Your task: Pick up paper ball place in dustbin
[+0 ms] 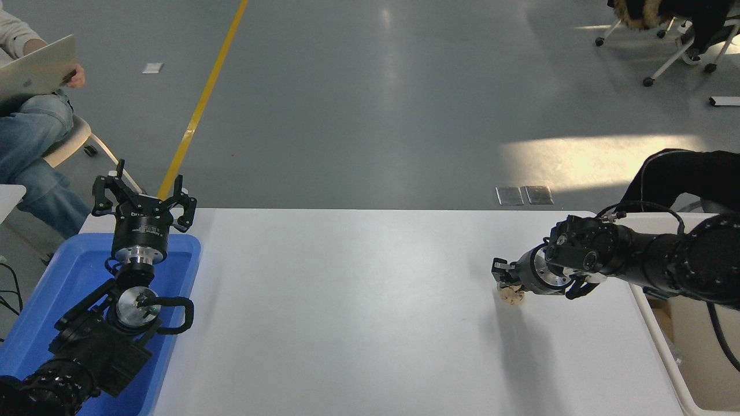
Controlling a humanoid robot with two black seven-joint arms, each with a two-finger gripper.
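Observation:
The tan paper ball (512,295) hangs small and squeezed under the tip of my right gripper (505,281), which is shut on it at the table's right side. Its shadow lies on the white table a little nearer to me, so the ball looks slightly raised. Most of the ball is hidden by the fingers. The cream-white dustbin (665,358) stands off the table's right edge, behind and below my right arm. My left gripper (143,192) is parked open over the blue tray at the lower left.
A blue shallow tray (34,323) sits at the table's left end under the left arm. A seated person with a laptop (34,72) is at the upper left. Wheeled chairs (688,46) stand far back right.

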